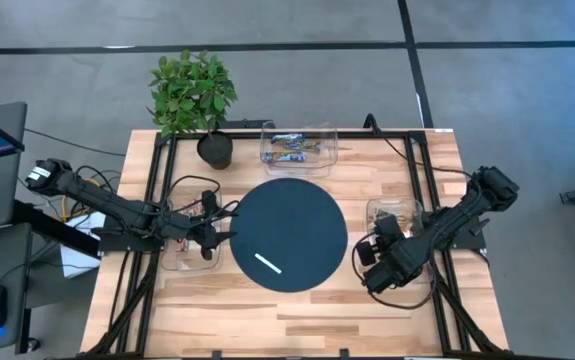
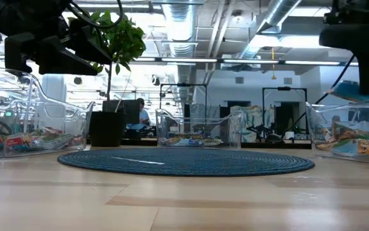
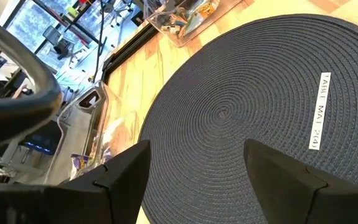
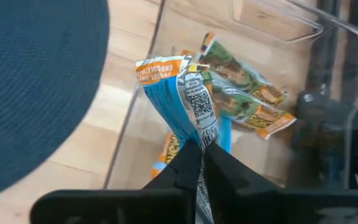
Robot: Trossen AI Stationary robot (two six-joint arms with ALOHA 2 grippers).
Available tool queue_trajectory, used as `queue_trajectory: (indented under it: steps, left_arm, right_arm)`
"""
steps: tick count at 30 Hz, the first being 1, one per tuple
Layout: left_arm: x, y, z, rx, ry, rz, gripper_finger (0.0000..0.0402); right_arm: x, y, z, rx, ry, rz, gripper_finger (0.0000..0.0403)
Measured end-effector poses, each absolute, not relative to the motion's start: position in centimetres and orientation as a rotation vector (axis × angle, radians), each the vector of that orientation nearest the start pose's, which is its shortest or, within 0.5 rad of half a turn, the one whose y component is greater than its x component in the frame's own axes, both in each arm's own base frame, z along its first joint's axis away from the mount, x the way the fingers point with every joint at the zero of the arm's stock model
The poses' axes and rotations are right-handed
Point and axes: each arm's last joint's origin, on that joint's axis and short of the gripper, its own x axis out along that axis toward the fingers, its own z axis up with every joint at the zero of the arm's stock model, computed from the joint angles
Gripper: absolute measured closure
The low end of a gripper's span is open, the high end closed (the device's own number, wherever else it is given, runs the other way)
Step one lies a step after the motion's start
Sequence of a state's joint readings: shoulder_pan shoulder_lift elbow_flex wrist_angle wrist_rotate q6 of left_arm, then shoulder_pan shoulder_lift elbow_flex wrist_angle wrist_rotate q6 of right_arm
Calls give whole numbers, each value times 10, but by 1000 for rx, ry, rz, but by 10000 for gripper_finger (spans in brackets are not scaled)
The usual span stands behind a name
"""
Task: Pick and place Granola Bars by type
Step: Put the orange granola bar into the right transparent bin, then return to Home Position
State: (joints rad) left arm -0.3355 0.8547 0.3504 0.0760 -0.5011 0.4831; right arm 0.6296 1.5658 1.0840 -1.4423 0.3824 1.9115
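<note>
My right gripper [image 4: 202, 148] is shut on a blue-and-white granola bar [image 4: 179, 87] above the clear container [image 1: 397, 215] at the table's right. Green-and-orange bars [image 4: 247, 87] lie on that container's floor. My left gripper [image 3: 197, 167] stands open with nothing between its fingers, at the left edge of the dark round mat [image 1: 289, 235], next to the left clear container [image 1: 179, 245], which holds multicoloured bars [image 2: 24, 140]. A third clear container [image 1: 299, 145] at the far edge holds more bars. My right gripper pinches the blue-and-white bar between its two fingers at one end of the wrapper [image 4: 198, 132]. The fingers slant down from above. The bar sticks out past the fingertips, lifted clear above the bars on the right container's floor.
A white stick with lettering [image 1: 269, 263] lies on the mat's near left part. A potted plant [image 1: 195, 95] stands at the far left corner. Black frame rails [image 1: 147, 230] run along both table sides. Bare wood [image 1: 287, 320] lies near the front edge.
</note>
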Motion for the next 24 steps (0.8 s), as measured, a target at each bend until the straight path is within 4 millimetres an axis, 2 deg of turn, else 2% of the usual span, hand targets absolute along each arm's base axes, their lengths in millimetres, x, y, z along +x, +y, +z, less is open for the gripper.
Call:
queue_trajectory:
  steps: [3,9,14,17,21,24]
  left_arm:
    - [170,-45,199,648,422,67,150]
    - [170,-45,199,646,416,68,150]
    - [170,-46,199,640,409,37,150]
    - [172,-48,201,619,367,-32,150]
    - [172,-49,202,647,348,-78,150]
    - [173,-48,206,663,320,-33,150]
  right_arm:
    - [191,128,218,501,1080,-1251,377]
    - [190,126,219,478,1087,-1264,311]
    - [191,126,220,389,1134,-1188,263]
    - [195,127,226,328,1081,-1135,245]
    - [201,131,236,110,1016,-979,230]
    - [202,133,246,-107,889,-903,223]
